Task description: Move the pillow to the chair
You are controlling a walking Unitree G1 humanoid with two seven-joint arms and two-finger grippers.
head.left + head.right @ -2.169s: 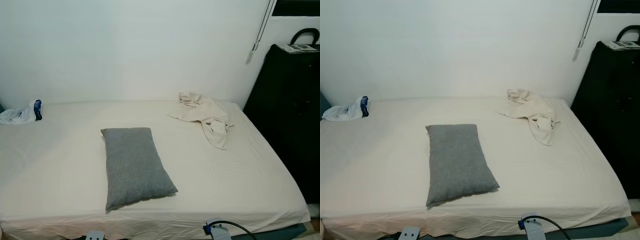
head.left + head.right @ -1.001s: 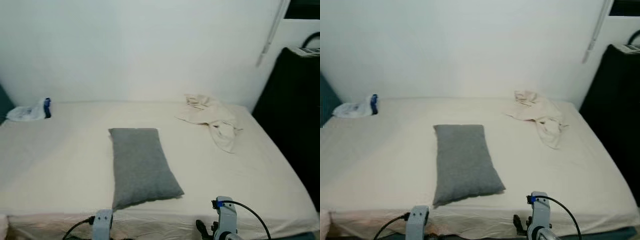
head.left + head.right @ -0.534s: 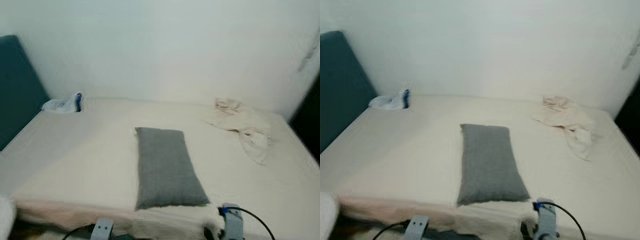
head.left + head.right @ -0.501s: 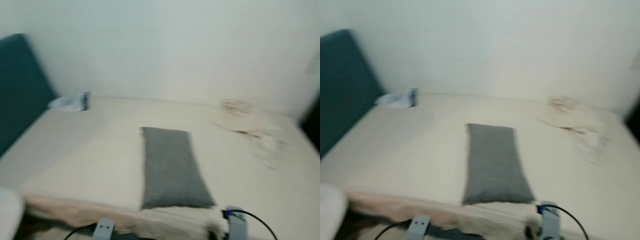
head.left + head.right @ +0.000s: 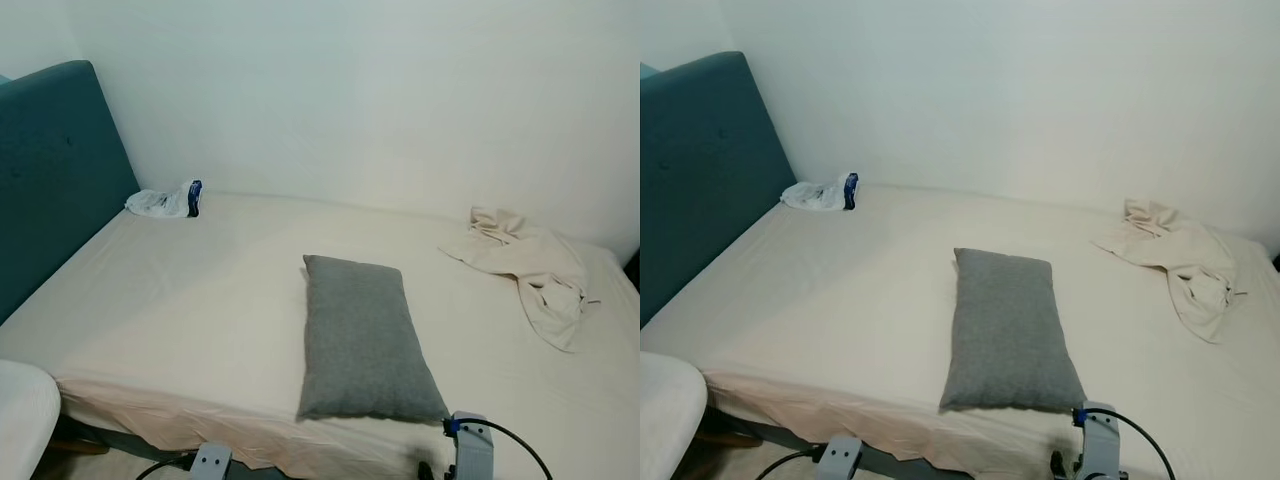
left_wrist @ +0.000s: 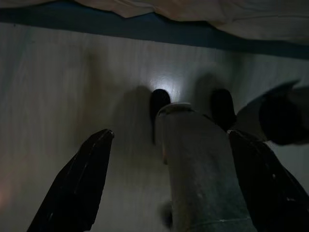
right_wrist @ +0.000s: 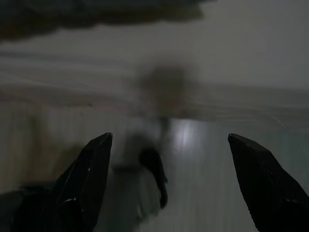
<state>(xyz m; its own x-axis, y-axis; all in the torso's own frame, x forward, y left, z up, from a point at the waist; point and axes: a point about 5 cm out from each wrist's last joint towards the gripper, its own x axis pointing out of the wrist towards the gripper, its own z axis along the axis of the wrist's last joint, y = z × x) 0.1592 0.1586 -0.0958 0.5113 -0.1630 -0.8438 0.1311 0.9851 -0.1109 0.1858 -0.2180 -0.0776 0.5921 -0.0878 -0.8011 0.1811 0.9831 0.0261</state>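
Observation:
A grey rectangular pillow lies flat on the cream-sheeted bed, near its front edge and lengthwise away from me. Both arms hang low in front of the bed, with only their wrist tops, left and right, showing at the bottom of the eye views. In the left wrist view my left gripper points down at the pale floor, fingers spread open and holding nothing. My right gripper is likewise open over the floor, empty.
A teal padded headboard stands at the bed's left end. A white plastic bag lies at the back left, a crumpled cream cloth at the back right. A white rounded cushion-like edge shows at the lower left.
The camera has swung to the left: the teal headboard has come into view and the dark cabinet on the right has dropped out. The pillow has stayed in place on the bed.

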